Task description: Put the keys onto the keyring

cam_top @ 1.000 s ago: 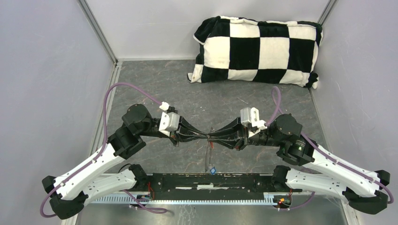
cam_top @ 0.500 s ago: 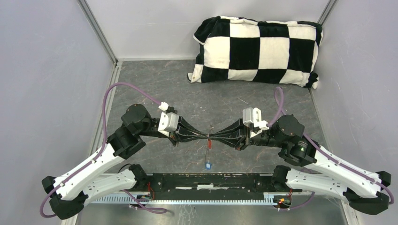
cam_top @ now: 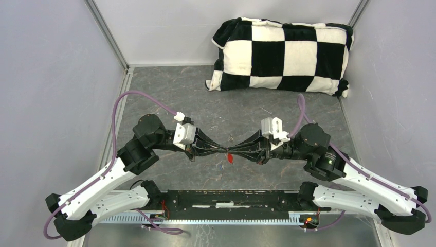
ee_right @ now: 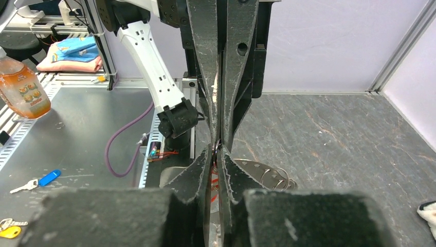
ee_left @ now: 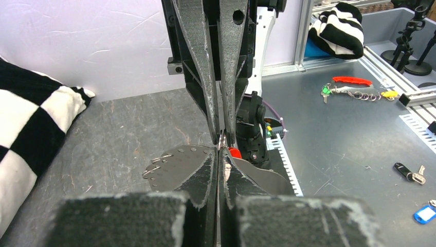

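My left gripper [cam_top: 226,151] and right gripper [cam_top: 234,151] meet tip to tip above the middle of the grey mat. Both are shut. A thin wire ring of the keyring [ee_left: 222,140] is pinched where the tips meet. The keyring's grey oval band with its beaded edge [ee_left: 169,163] spreads out below the tips, and it also shows in the right wrist view [ee_right: 267,170]. The red key [cam_top: 230,158] hangs just under the tips, and its head shows in the left wrist view [ee_left: 235,152]. The blue key shows faintly below the tips.
A black-and-white checkered pillow [cam_top: 280,54] lies at the back right. Grey walls close both sides. The arm bases' black rail [cam_top: 231,198] runs along the near edge. Outside on the metal bench lie a key bunch [ee_left: 355,90], a blue-headed key [ee_right: 41,180] and an orange bottle [ee_right: 23,87].
The strand with the blue key that hung below the tips still shows there faintly. The red key now shows larger under the tips. The right arm shifted slightly.
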`<state>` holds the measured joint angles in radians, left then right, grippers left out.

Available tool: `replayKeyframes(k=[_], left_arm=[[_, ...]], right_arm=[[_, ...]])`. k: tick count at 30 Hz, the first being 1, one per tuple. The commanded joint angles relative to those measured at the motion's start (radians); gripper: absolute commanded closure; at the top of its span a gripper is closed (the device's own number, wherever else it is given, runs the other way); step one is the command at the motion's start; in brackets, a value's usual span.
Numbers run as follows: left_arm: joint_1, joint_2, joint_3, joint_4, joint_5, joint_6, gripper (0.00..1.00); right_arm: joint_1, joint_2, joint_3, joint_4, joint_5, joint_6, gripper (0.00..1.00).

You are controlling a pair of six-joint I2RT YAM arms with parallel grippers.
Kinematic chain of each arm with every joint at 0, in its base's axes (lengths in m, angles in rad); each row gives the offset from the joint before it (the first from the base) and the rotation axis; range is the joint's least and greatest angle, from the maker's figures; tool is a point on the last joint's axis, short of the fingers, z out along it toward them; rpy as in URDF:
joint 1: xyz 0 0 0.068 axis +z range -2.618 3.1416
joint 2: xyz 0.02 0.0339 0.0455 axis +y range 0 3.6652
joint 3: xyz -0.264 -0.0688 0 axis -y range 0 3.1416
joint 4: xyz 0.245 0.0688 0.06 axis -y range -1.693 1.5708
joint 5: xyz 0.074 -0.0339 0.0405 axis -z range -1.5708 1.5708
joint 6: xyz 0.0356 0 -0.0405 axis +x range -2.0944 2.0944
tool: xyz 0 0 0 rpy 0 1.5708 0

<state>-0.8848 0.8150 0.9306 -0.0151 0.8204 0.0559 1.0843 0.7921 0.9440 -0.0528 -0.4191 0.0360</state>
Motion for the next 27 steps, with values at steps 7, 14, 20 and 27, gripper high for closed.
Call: replayKeyframes(k=[7,14,20,27], left_arm=[[-0.001,-0.021,0.039,0.081,-0.001,-0.034,0.98],[-0.001,-0.012,0.051,-0.082,-0.041,0.148,0.86],[-0.001,0.012,0.053,-0.243,-0.072,0.274,0.70],[-0.002,0.050,0.083,-0.392,-0.046,0.387,0.67]], right_arm=[[-0.002,0.026,0.031,-0.050,0.017,-0.028,1.00],[-0.003,0.077,0.130,-0.256,0.093,-0.064,1.00],[-0.003,0.170,0.264,-0.445,0.095,-0.086,1.00],[-0.002,0.261,0.377,-0.591,0.079,-0.114,1.00]])
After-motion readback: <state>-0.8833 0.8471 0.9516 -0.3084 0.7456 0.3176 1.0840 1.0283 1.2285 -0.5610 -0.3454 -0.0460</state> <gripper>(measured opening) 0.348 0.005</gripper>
